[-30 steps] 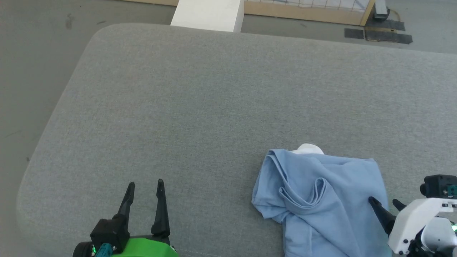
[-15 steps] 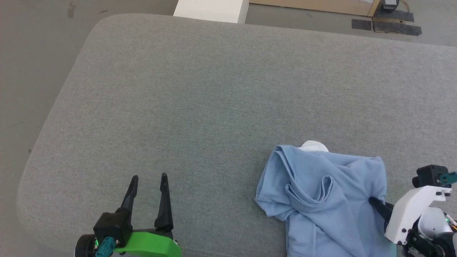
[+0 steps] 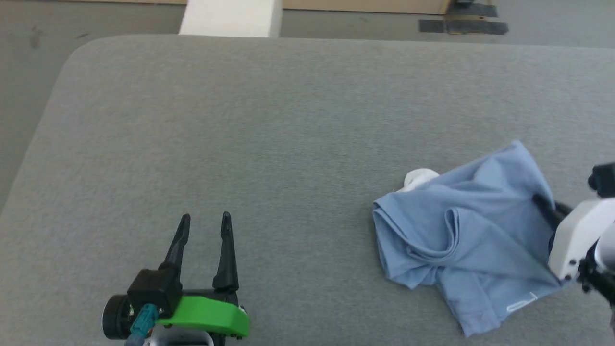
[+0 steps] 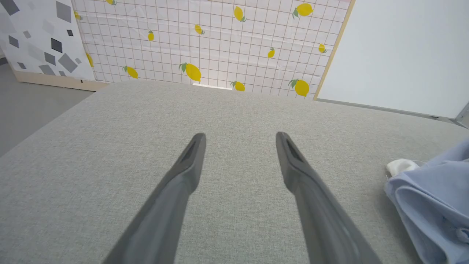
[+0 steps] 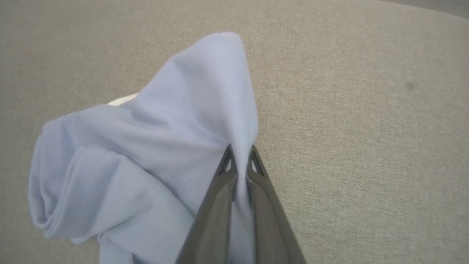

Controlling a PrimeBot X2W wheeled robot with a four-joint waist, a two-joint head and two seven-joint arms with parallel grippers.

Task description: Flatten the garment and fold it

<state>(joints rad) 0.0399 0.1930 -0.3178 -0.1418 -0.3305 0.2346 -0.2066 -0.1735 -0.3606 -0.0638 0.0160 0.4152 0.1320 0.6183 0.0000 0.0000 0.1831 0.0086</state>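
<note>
Right claw pinches a raised fold of the garment.

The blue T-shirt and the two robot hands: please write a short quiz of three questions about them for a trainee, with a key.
1. True or false: the right hand is shut on a fold of the T-shirt.
2. Choose one. The left hand is:
A) open, apart from the T-shirt
B) shut on a sleeve
C) pressing the T-shirt flat
3. Short answer: what colour is the patch that peeks out at the T-shirt's edge?

Key: 1 true; 2 A; 3 white.
</note>
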